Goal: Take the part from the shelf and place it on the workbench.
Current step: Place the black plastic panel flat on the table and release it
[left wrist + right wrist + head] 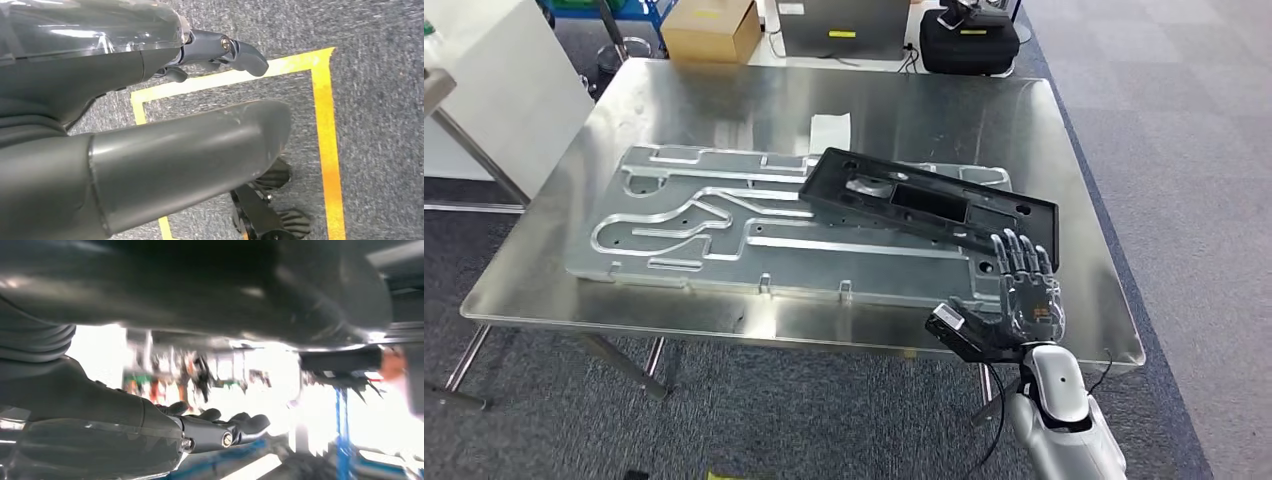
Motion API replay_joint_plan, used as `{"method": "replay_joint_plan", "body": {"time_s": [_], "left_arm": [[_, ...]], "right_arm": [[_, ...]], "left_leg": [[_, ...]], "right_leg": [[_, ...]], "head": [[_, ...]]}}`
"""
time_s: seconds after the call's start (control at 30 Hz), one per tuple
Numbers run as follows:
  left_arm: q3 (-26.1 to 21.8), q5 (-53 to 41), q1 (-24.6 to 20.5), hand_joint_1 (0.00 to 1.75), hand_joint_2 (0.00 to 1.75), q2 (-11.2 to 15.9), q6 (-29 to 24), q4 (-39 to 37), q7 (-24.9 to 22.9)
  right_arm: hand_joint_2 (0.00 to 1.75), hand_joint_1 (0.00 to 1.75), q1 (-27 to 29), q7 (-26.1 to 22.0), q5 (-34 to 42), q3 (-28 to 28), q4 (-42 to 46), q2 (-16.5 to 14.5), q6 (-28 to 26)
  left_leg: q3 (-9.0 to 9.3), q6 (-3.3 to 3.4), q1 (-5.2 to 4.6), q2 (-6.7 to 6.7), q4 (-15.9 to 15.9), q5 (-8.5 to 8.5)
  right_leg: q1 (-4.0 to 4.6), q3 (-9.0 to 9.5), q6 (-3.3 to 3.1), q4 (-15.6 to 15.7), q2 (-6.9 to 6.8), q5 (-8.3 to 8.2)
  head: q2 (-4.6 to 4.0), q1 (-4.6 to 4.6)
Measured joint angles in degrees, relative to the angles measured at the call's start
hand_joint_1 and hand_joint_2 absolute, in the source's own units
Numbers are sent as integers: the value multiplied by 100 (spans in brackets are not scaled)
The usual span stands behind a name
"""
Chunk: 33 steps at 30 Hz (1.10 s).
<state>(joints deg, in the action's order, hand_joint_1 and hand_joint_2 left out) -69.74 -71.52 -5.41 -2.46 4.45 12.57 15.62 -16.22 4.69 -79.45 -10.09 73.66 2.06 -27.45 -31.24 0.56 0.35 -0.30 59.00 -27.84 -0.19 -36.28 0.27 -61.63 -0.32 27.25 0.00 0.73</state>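
Note:
The black flat part lies slanted on the steel workbench, resting across the right half of a large machined aluminium plate. My right hand is at the bench's near right edge, its fingers spread and straight, tips just by the part's near right corner; it holds nothing. In the right wrist view the right hand has its fingers stretched out with nothing in them against a bright blurred background. My left hand hangs over the carpet, holding nothing, fingers loosely extended.
A white slip lies on the bench beyond the part. Behind the bench stand a cardboard box, a grey case and a black bag. A white cabinet stands at the left. Yellow tape marks the carpet.

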Motion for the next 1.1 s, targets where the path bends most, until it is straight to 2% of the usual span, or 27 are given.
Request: {"method": "replay_joint_plan", "body": {"time_s": [0.1,0.13,0.17,0.2,0.23,0.3,0.33,0.37,0.43,0.47,0.5,0.57,0.6,0.63,0.67,0.7,0.73,0.77,0.8,0.83,0.87,0.93,0.97,1.0,1.03,1.07,1.1], "left_arm": [[-24,-4,-23,0,0,-20,1,0,-7],[-25,-4,-23,0,0,-21,0,0,-9],[-26,-4,-24,0,0,-22,1,0,-12],[-27,-4,-26,0,0,-24,2,0,-15],[-27,-4,-29,0,0,-27,2,0,-21],[-28,-1,-36,0,0,-40,2,0,-32],[-29,1,-41,0,0,-46,2,0,-38],[-30,2,-44,0,0,-51,2,0,-40],[-34,3,-39,0,0,-55,3,0,-46],[-36,4,-27,0,0,-58,3,0,-49],[-37,8,-11,0,0,-61,4,0,-52],[-46,48,9,0,0,-66,1,0,-58],[-58,83,8,0,0,-69,-4,0,-61],[-78,132,5,0,0,-74,-13,0,-58],[-105,184,5,0,0,-80,-25,0,-54],[-139,242,9,0,0,-89,-41,0,-44],[-177,305,14,0,0,-97,-61,0,-30],[-217,363,16,0,0,-107,-86,0,-14],[-260,429,15,0,0,-116,-115,0,7],[-304,495,15,0,0,-130,-144,0,29],[-358,569,16,0,0,-151,-177,0,54],[-477,709,39,0,0,-208,-240,0,98],[-544,767,53,0,0,-243,-268,0,114],[-602,807,72,0,0,-276,-291,0,122],[-658,841,89,0,0,-307,-310,0,127],[-711,877,97,0,0,-335,-332,0,131],[-758,908,103,0,0,-358,-351,0,134]], "right_arm": [[0,0,76,12,-316,-49,241,-16,-67],[0,0,95,23,-382,-77,291,-21,-71],[0,0,113,35,-451,-114,354,-30,-78],[0,0,127,48,-510,-154,415,-43,-86],[0,0,135,61,-568,-197,491,-61,-98],[0,0,143,84,-659,-281,653,-115,-131],[0,0,149,94,-694,-319,727,-142,-154],[0,0,154,101,-715,-348,777,-163,-173],[0,0,188,110,-734,-397,828,-196,-200],[0,0,219,112,-733,-421,847,-209,-209],[0,0,270,105,-708,-445,882,-230,-238],[0,0,433,41,-547,-502,1017,-282,-404],[0,0,571,-26,-394,-542,1122,-323,-543],[0,0,747,-129,-166,-593,1247,-370,-706],[0,0,960,-263,122,-651,1381,-420,-861],[0,0,1201,-447,490,-715,1537,-473,-998],[0,0,1456,-672,901,-774,1704,-527,-1102],[0,0,1716,-920,1299,-820,1879,-585,-1165],[0,0,1978,-1207,1737,-852,2068,-649,-1201],[0,0,2227,-1502,2222,-868,2235,-709,-1207],[0,0,2491,-1835,2836,-872,2392,-768,-1164],[0,0,3027,-2555,4281,-817,2621,-860,-846],[0,0,3319,-2917,4964,-733,2693,-909,-506],[0,0,3567,-3242,5487,-566,2726,-986,-19],[0,0,3765,-3517,5870,-313,2724,-1099,574],[0,0,3906,-3748,6166,30,2667,-1239,1236],[0,0,3969,-3931,6403,443,2552,-1387,1887]], "left_leg": [[-295,141,16,42,-33,281],[-374,137,12,46,-21,336],[-458,130,9,48,-5,391],[-537,118,7,50,11,445],[-602,103,5,51,27,497],[-685,54,-6,47,32,605],[-695,25,-6,44,11,667],[-702,-7,-1,41,-26,741],[-752,-73,5,20,-83,834],[-805,-102,8,10,-30,719],[-870,-126,11,2,138,463],[-965,-161,35,5,764,-233],[-977,-178,41,7,1128,-441],[-944,-194,43,8,1413,-462],[-850,-205,43,8,1564,-334],[-675,-208,43,8,1541,-137],[-408,-203,43,5,1327,2],[-54,-192,38,-3,941,-9],[307,-169,28,-11,456,-146],[569,-141,13,-16,77,-303],[722,-112,-7,-17,-180,-420],[707,-31,-14,-2,-280,-383],[651,16,-4,14,-289,-315],[572,66,9,37,-300,-234],[470,103,19,65,-303,-144],[352,129,13,92,-300,-53],[237,143,8,116,-297,36]], "right_leg": [[-25,-303,99,-1102,20,860],[-25,-298,103,-1293,20,852],[-25,-205,98,-1304,21,709],[-24,-23,83,-1130,21,511],[-21,239,56,-802,23,366],[7,797,-6,17,29,369],[27,955,-34,295,32,425],[50,1015,-59,451,33,455],[39,908,-126,514,16,312],[25,828,-169,533,2,229],[6,729,-211,546,-11,130],[5,532,-257,534,-26,-29],[9,433,-260,521,-36,-103],[12,332,-256,504,-51,-172],[13,223,-249,478,-67,-238],[12,109,-235,444,-80,-299],[9,-1,-217,403,-88,-354],[12,-91,-195,357,-89,-402],[18,-156,-168,315,-90,-449],[23,-187,-142,297,-92,-503],[22,-198,-112,297,-94,-562],[14,-200,-47,337,-92,-680],[5,-226,-11,307,-70,-610],[2,-274,18,189,-42,-403],[-5,-342,43,-37,-16,-89],[-12,-410,65,-368,8,294],[-13,-455,79,-731,14,580]], "head": [[0,-39],[-1,-39],[-1,-40],[-1,-39],[-1,-38],[0,-31],[0,-29],[0,-32],[0,-42],[0,-39],[0,-26],[0,-4],[0,2],[0,0],[0,2],[-1,3],[-1,3],[0,7],[0,4],[0,3],[0,10],[0,8],[0,0],[0,-25],[0,-47],[0,-58],[0,-68]]}}
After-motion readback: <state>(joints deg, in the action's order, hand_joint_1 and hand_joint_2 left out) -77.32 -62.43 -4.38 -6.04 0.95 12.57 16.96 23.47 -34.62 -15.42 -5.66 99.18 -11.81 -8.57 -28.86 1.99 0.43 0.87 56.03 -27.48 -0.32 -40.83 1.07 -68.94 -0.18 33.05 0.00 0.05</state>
